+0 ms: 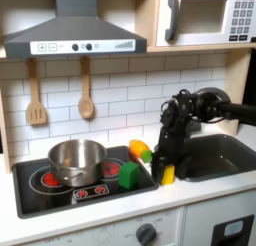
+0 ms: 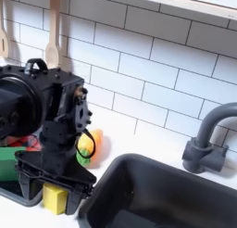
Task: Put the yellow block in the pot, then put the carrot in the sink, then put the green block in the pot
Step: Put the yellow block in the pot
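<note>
In the first exterior view the pot (image 1: pixel 78 161) sits on the black stovetop (image 1: pixel 40 190), and it serves here as the landmark. The green block (image 1: pixel 129 174) lies just beside the pot on the first exterior view's right, at the stovetop's edge. Farther right from the pot, the yellow block (image 1: pixel 168 174) rests on the white worktop (image 1: pixel 200 195), between the stovetop and the sink (image 1: pixel 215 155). The carrot (image 1: pixel 139 148) lies behind both blocks, right of the pot, its green tip pointing towards the sink. The hand (image 1: pixel 163 170) hangs straight down over the yellow block, its tips at the block's level; from here I cannot tell how wide it stands.

In the second exterior view the hand (image 2: pixel 54 187) reads better: two dark fingers (image 2: pixel 25 183) drop on either side of the yellow block (image 2: pixel 55 198), one at each flank, fully open and seemingly not yet pinched on it. The block sits on the worktop beside the sink (image 2: pixel 157 199) rim. The carrot (image 2: pixel 90 142) peeks out behind the hand, and the green block (image 2: pixel 9 162) shows at the second exterior view's left edge.

Judging from this, the yellow block lies directly between the fingers, so the coming move calls for closing, lifting, then carrying it past the green block towards the pot.
</note>
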You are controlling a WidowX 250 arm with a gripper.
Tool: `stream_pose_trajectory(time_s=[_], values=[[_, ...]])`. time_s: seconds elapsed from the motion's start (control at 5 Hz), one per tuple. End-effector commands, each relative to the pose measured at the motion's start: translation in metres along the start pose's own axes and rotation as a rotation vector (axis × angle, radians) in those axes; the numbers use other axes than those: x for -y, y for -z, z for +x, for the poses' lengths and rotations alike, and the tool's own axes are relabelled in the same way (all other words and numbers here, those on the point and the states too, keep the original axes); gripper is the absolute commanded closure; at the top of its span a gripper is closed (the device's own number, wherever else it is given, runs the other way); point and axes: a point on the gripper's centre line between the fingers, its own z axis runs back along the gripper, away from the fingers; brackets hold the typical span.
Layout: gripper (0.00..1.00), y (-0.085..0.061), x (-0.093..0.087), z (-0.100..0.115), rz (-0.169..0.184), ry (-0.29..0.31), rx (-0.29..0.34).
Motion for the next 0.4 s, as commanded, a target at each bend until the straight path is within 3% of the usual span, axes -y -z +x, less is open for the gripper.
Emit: stream_pose_trajectory(time_s=[0.0, 0.2], values=[[0.00, 0.0050, -0.0043, 0.0076, -0.039, -0.004, 0.019], [0.00, 0.0060, -0.0005, 0.0116, -0.059, 0.013, 0.031]])
